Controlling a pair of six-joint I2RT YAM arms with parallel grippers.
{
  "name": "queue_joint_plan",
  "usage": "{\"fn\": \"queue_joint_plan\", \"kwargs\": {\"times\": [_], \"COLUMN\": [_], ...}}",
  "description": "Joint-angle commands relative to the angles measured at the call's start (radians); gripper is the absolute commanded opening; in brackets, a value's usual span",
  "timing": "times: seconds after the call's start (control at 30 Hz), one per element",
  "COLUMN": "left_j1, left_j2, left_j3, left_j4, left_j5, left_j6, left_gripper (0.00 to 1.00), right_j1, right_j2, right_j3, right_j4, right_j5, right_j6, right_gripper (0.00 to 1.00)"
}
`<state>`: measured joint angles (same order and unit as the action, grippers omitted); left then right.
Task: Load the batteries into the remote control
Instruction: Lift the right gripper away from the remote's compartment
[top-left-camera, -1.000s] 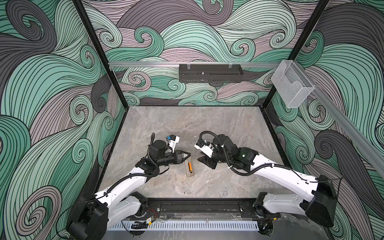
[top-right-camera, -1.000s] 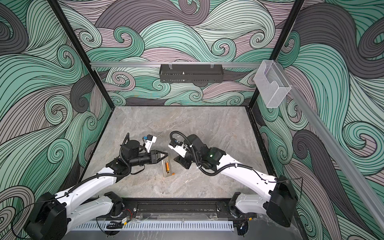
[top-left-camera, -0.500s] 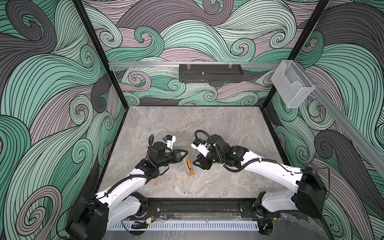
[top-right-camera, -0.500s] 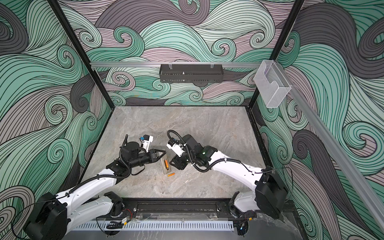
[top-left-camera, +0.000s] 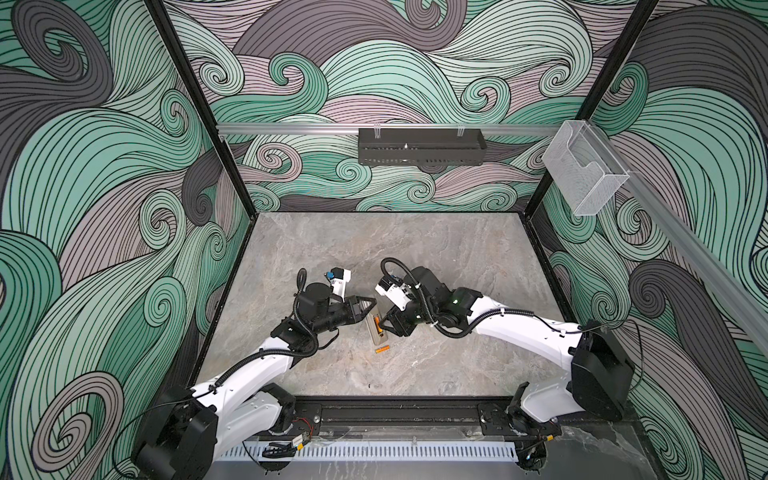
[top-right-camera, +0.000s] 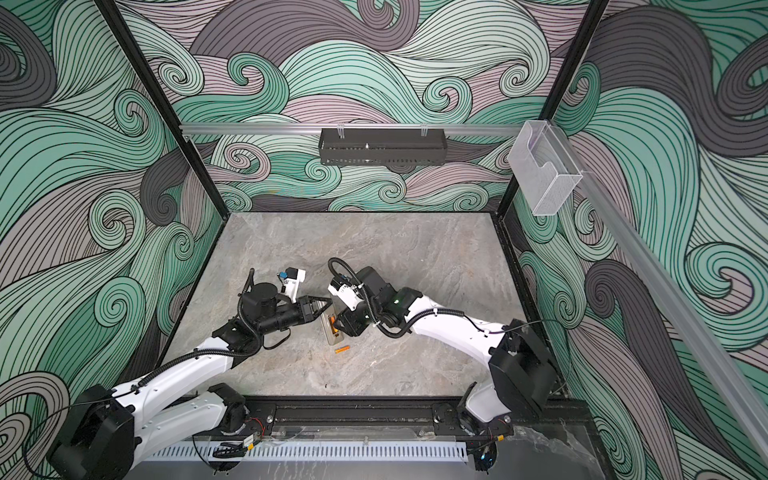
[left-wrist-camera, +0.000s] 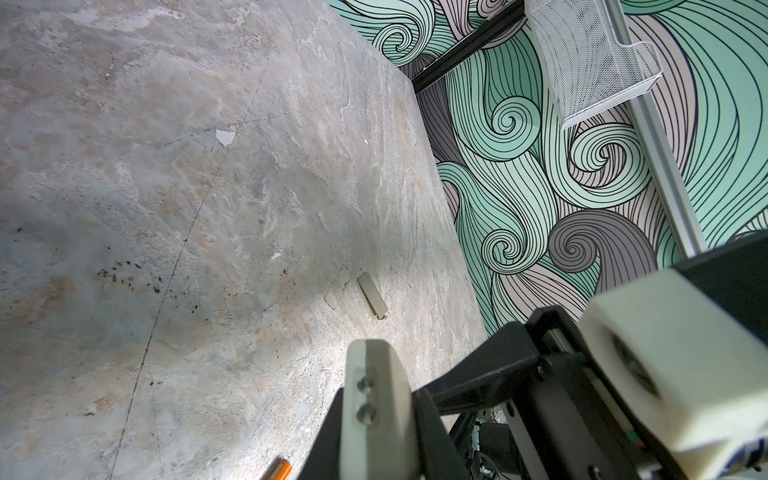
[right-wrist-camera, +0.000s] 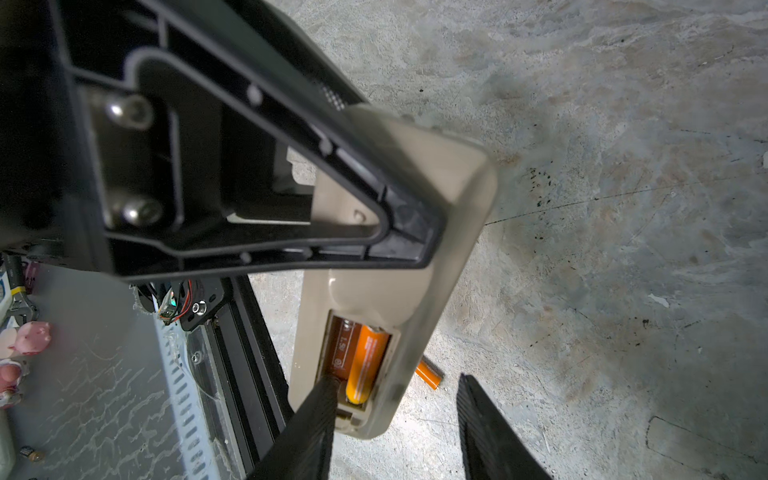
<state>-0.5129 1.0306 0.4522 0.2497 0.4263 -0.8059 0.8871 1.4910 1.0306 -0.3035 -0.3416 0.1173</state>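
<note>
The remote control (top-left-camera: 379, 334) (top-right-camera: 333, 335) is held back up above the table, its battery bay uncovered. One of the batteries (right-wrist-camera: 365, 361) sits in the bay, with the slot beside it bare. The other battery (top-left-camera: 382, 350) (top-right-camera: 342, 350) (right-wrist-camera: 428, 374) lies loose on the table by the remote's near end. My left gripper (top-left-camera: 372, 302) (top-right-camera: 328, 302) is shut on the remote's far end (left-wrist-camera: 374, 395). My right gripper (right-wrist-camera: 395, 378) hangs open over the bay end. One of its fingertips (right-wrist-camera: 328, 386) touches the bay's end wall, while the other stands over the table.
A small pale flat strip (left-wrist-camera: 372, 295) lies on the table beyond the left gripper. The black front rail (top-left-camera: 399, 411) runs well in front of the remote's near end. A black basket (top-left-camera: 419, 146) hangs on the back wall and a clear holder (top-left-camera: 582, 174) on the right wall.
My right gripper has moved left, from beside the remote to over its battery bay. The left gripper has stayed shut at the remote's far end.
</note>
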Motion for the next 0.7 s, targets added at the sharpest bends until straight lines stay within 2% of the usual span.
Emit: {"fn": "queue_joint_plan", "kwargs": {"times": [0.0,0.2,0.67], "left_j1": [0.001,0.001,0.001], "left_j2": [0.003,0.006,0.017], "left_j3": [0.002,0.000,-0.003], "left_j4": [0.043,0.050,0.069], "left_j5": [0.003,0.007,0.022], "left_j6": [-0.011,-0.016,-0.023], "left_gripper": [0.00,0.00,0.00], "right_j1": [-0.001,-0.001,-0.002], "right_j2": [0.017,0.031,0.050], "right_j3": [0.027,0.028,0.021], "right_j4": [0.023,0.030,0.043], "right_j5": [-0.013,-0.013,-0.015], "right_j6": [0.024,0.030,0.033], "right_gripper": [0.48,0.45,0.29]}}
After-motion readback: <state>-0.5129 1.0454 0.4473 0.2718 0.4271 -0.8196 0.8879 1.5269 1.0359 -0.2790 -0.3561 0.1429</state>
